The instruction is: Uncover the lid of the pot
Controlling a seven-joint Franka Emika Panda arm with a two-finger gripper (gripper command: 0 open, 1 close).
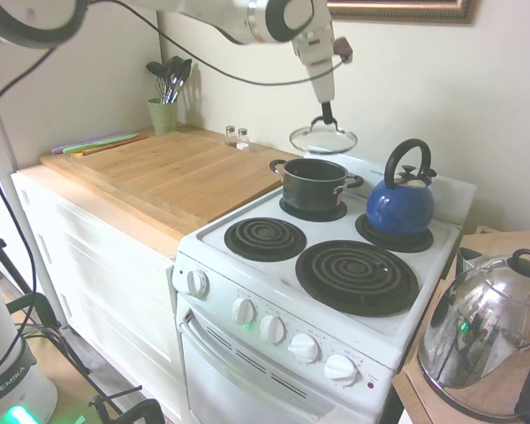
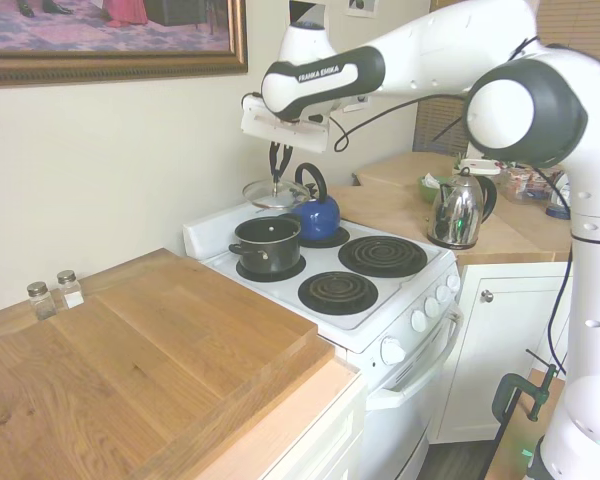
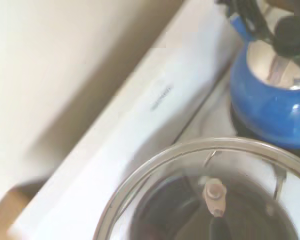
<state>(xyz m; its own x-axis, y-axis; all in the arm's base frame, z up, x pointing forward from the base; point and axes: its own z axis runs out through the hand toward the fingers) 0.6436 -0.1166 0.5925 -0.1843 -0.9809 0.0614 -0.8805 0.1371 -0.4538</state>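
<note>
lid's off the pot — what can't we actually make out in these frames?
- Inside of the pot: both exterior views are too low, only a dark opening shows.
- Grip on the lid knob: too small in the exterior views; the gripper covers it.
- Print on the stove back panel: blurred in the wrist view.
- Steel kettle: cut by the first exterior view's right edge.

We see the glass lid (image 1: pixel 323 140) lifted, hanging level above the open black pot (image 1: pixel 314 182) on a rear burner.
</note>
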